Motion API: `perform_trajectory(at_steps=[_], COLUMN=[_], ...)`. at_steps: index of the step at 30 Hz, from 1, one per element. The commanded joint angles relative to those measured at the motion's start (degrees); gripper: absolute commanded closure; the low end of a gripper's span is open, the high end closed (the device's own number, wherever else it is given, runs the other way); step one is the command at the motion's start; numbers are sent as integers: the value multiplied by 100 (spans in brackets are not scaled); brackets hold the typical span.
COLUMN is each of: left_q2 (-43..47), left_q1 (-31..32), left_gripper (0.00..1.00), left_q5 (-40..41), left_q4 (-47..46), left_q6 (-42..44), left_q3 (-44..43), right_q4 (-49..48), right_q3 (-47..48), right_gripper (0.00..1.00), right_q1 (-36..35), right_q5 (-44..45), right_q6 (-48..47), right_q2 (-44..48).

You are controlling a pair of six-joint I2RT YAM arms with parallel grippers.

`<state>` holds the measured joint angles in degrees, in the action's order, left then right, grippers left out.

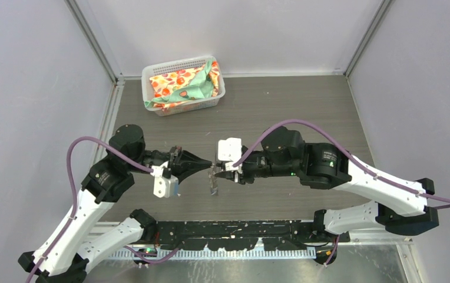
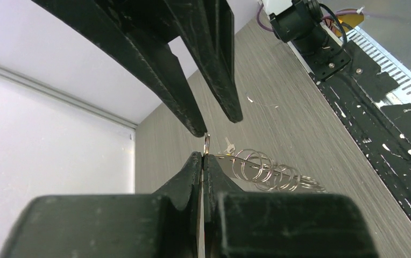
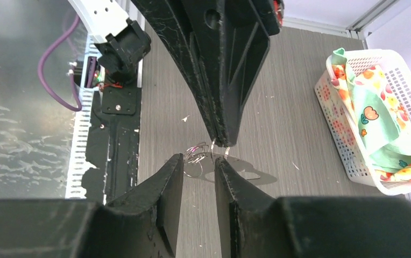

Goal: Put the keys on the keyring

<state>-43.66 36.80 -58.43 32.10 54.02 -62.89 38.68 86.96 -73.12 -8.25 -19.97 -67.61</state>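
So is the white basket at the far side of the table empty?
No, the white basket holds a crumpled patterned cloth in orange, yellow and green that fills most of it.

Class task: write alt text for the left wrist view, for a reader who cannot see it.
The left gripper, shut, pinches a thin wire loop while the right gripper, jaws apart, points down at it from above. Behind them is the keyring, silvery coils against a grey wood-grain table.
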Motion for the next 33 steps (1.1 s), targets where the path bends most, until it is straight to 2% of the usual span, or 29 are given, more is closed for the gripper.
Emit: perform_trajectory(at_steps=[1, 9, 19, 20, 21, 22, 26, 27, 29, 30, 33], left_q2=[-19, -10, 8, 7, 8, 20, 47, 65, 110, 112, 133], left_q1=[29, 22, 21, 21, 23, 25, 23, 24, 22, 21, 23], left_gripper=[100, 100, 100, 100, 100, 100, 100, 93, 69, 64, 64], left_q5=[46, 35, -69, -71, -65, -71, -60, -5, 173, 269, 528], left_q4=[5, -6, -117, -118, -117, -121, -331, -526, -907, -994, -982], left_q6=[-112, -177, -363, -365, -378, -386, -680, -951, -1579, -1826, -2266], left_q3=[-275, -276, -346, -346, -346, -346, -276, -223, -135, -120, -90], right_q4=[-55, -82, 62, 61, 57, 30, -226, -336, -647, -837, -1418], right_q3=[260, 295, 375, 368, 374, 368, 161, 58, -250, -423, -874], right_gripper=[68, 84, 84, 87, 95, 99, 99, 99, 99, 99, 99], right_q1=[-233, -390, -485, -498, -505, -514, -547, -548, -549, -546, -548], right_q5=[617, 1120, 1648, 1655, 1675, 1704, 1748, 1726, 1627, 1586, 1441], right_q6=[-306, -408, -506, -521, -541, -547, -589, -588, -588, -568, -501], right_q2=[-107, -208, -391, -387, -380, -364, -112, -13, 241, 377, 776])
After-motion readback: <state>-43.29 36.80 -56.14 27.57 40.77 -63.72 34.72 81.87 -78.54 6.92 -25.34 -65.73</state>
